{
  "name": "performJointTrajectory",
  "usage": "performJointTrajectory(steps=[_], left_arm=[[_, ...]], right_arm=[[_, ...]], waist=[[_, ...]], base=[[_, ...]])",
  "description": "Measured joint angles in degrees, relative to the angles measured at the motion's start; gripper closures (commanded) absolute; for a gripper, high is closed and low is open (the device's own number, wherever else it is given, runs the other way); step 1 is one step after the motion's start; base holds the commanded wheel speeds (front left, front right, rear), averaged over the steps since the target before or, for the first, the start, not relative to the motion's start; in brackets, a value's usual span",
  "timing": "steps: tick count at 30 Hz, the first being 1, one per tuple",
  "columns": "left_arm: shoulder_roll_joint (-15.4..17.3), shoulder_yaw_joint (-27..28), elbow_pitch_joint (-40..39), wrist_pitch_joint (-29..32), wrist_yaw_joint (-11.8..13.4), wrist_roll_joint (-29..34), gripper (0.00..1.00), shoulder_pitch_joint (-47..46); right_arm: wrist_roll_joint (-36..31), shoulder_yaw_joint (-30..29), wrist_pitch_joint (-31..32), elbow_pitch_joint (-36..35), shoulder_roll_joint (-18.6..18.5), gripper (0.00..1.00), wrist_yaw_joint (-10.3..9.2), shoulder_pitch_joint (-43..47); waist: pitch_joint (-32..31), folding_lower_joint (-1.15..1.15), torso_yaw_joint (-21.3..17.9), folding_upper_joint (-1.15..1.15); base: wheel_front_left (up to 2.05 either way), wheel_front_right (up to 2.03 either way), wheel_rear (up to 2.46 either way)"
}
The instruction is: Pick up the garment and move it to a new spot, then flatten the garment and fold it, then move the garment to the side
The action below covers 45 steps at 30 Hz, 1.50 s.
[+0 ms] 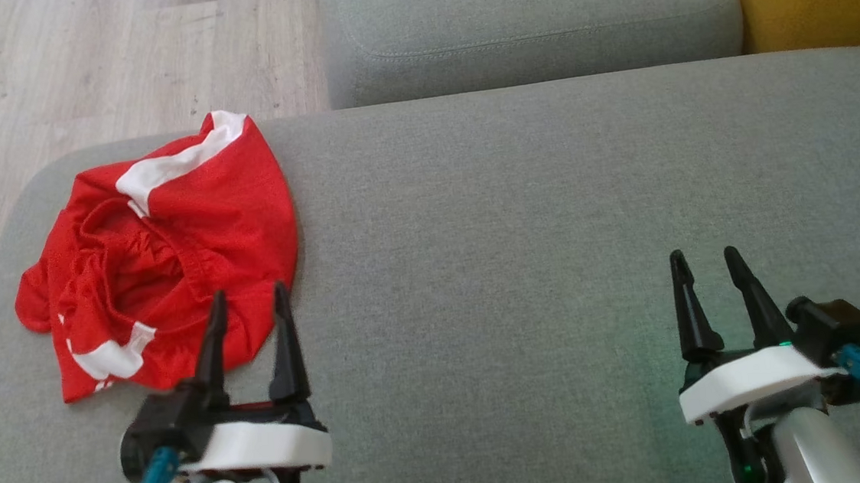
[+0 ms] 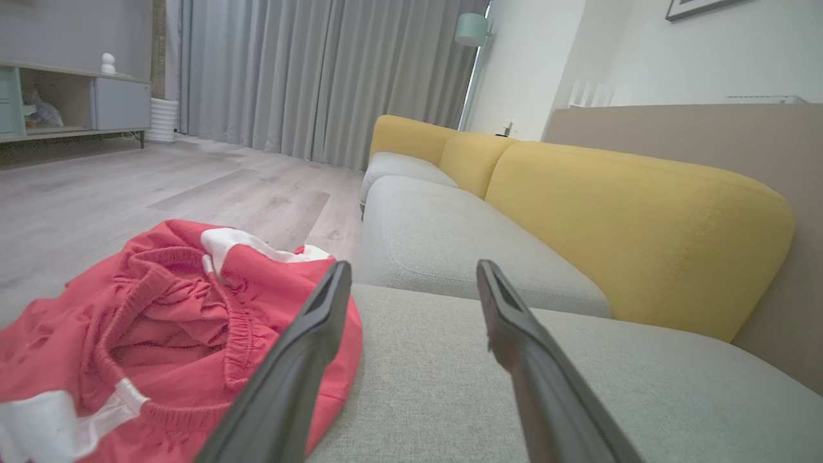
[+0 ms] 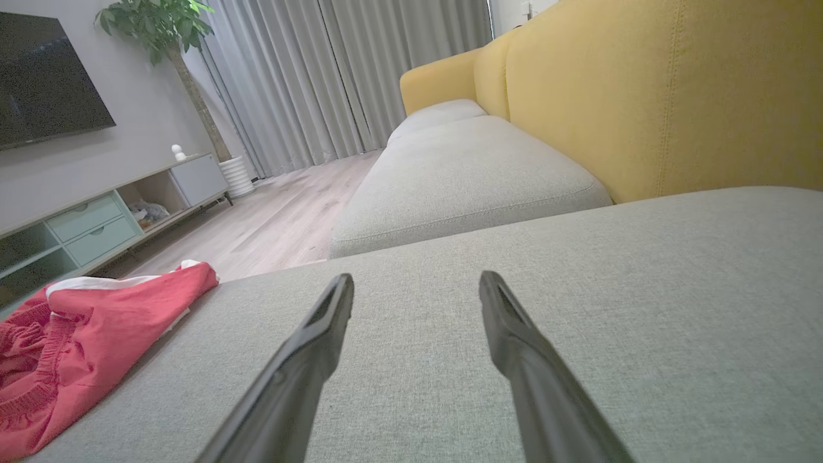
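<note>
Red, white-striped garment [image 1: 169,247]; grey sofa cushion [image 1: 550,209]

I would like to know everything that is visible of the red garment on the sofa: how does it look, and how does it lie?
The red garment looks like thin, slightly meshed sports fabric, with white bands and a gathered elastic waistband. It lies crumpled and unfolded, with the waist opening facing up, at the left end of the grey seat cushion, close to the edge beside the wooden floor. The open left gripper stands at its near edge; whether they touch cannot be judged.
</note>
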Motion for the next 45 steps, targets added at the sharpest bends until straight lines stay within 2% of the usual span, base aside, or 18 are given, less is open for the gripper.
performJointTrajectory(steps=[5,11,14,30,37,45], left_arm=[[0.0,-0.76,0.26,-0.6,0.69,3.69,0.0,-0.07],[0.01,-1.12,2.25,-1.7,3.04,7.58,0.0,-0.92],[0.01,-1.07,4.02,-2.26,3.09,9.09,0.0,-1.2],[0.0,-0.22,7.6,-2.26,2.94,7.59,0.0,-2.42],[-0.01,-0.26,7.59,-2.26,3.07,7.76,0.0,-2.41],[0.04,3.28,7.42,-2.26,3.43,8.33,0.0,-2.45]], right_arm=[[-3.61,0.01,-0.62,0.11,0.0,0.0,0.0,-0.01],[-7.9,0.15,-1.74,0.19,0.0,0.0,0.0,-0.02],[-9.87,0.18,-2.08,0.43,0.0,0.0,0.01,-0.03],[-9.96,-0.36,-2.09,0.59,-0.01,0.0,0.01,-0.01],[-10.42,-1.32,-2.09,0.52,-0.04,0.0,0.01,0.08],[-11.43,-2.08,-2.11,-0.2,-0.08,0.0,0.01,0.06]], waist=[[-0.39,0.0,0.27,0.0],[-0.87,0.0,0.45,0.0],[-1.02,0.0,0.52,0.0],[-1.33,0.0,1.01,0.0],[-1.02,0.0,3.92,0.0],[0.17,0.0,11.53,0.0]], base=[[0.0,0.0,0.0],[0.0,0.0,0.0],[0.0,0.0,0.0],[0.0,0.0,0.0],[0.0,0.0,0.0],[0.0,0.0,0.0]])
